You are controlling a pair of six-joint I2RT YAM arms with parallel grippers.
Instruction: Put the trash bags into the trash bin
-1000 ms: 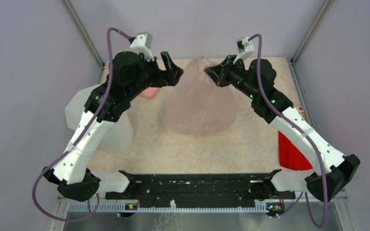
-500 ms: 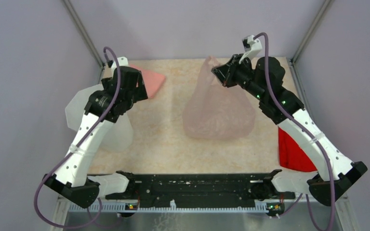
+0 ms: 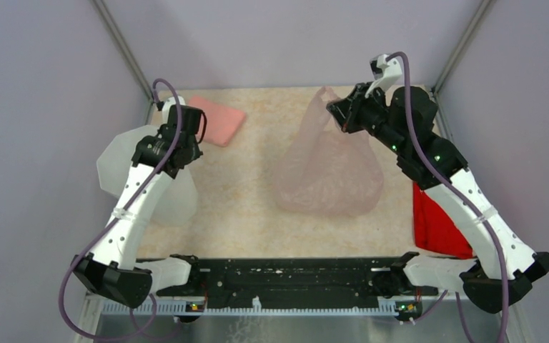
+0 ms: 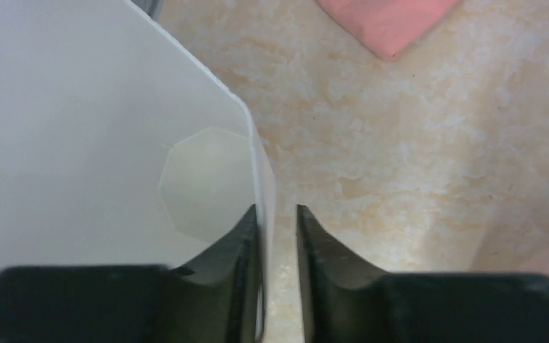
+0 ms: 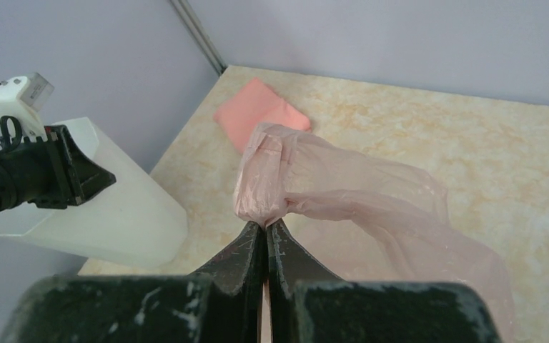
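Note:
The trash bag (image 3: 329,175), thin pale pink film, hangs in the middle right of the table. Its gathered top is pinched in my right gripper (image 3: 336,111), which is shut on it. In the right wrist view the bag (image 5: 372,193) drapes away from the right gripper (image 5: 266,224). The white trash bin (image 3: 125,164) stands at the left edge. My left gripper (image 4: 277,211) straddles the bin's (image 4: 100,128) right wall. One finger is inside against the wall and the other is outside with a small gap left. The left gripper (image 3: 182,139) points down at that rim.
A folded salmon-pink cloth (image 3: 216,120) lies at the back left, just beyond the bin. A flat red packet (image 3: 436,225) lies at the right edge under the right arm. Grey walls close in the table on three sides.
My left gripper swung left and down onto the bin's rim, and its jaws narrowed. The right gripper carried the bag's top a little right.

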